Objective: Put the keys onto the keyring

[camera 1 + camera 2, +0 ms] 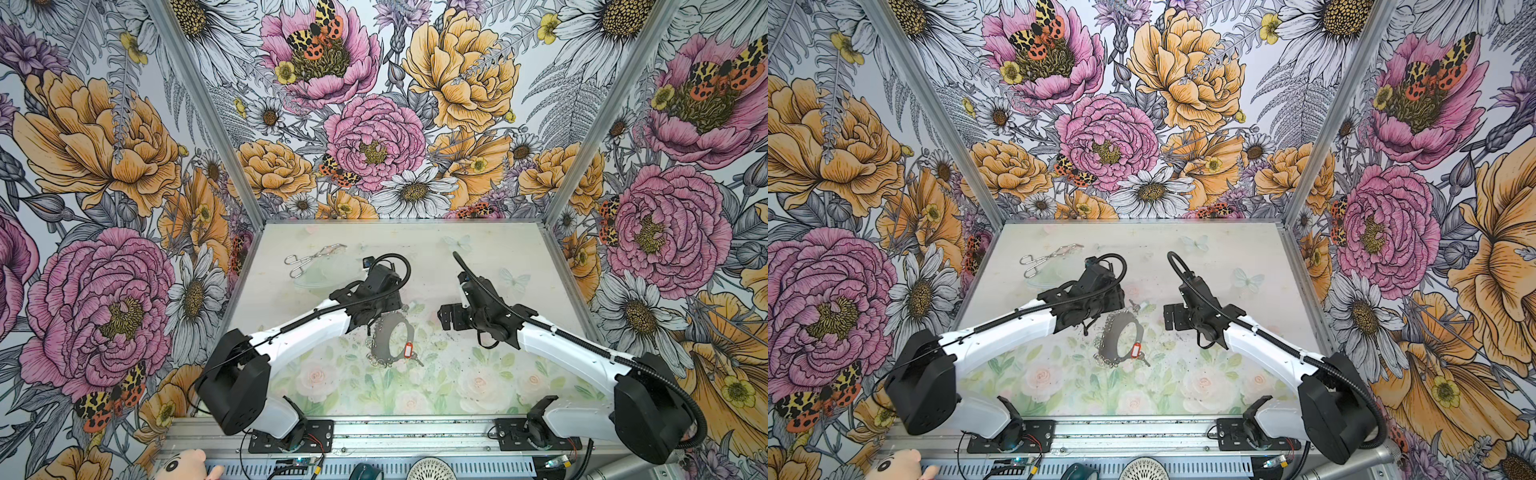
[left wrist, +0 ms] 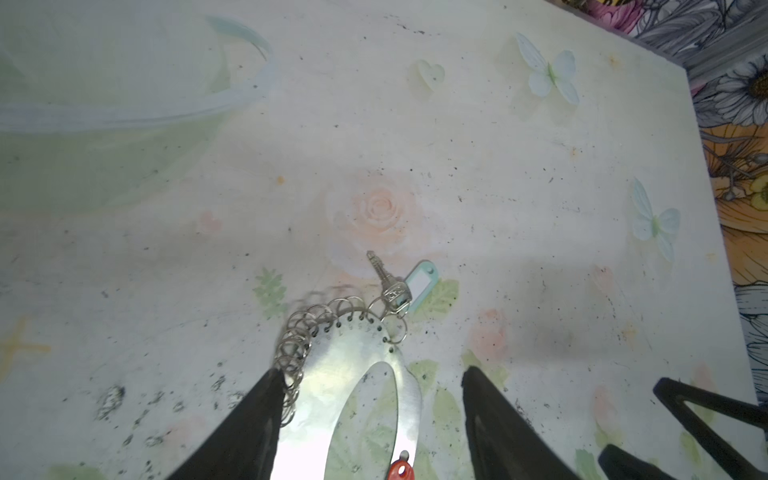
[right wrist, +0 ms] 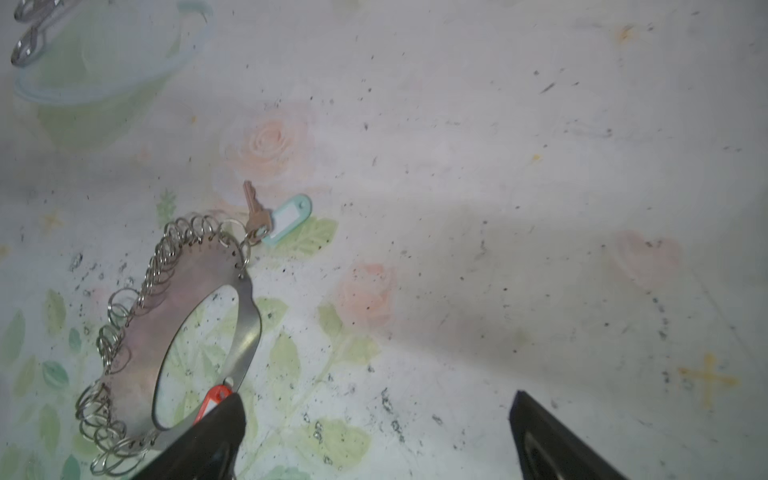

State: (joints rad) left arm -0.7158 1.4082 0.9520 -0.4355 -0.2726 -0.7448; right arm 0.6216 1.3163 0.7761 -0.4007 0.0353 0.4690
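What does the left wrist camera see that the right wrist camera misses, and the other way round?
Only the left wrist view: butterflies printed on the table, and a strip of flowered wall. Only the right wrist view: the tongs, at the picture's edge. Both: the keyring, a key with a teal tag, a red tag and a clear bowl.
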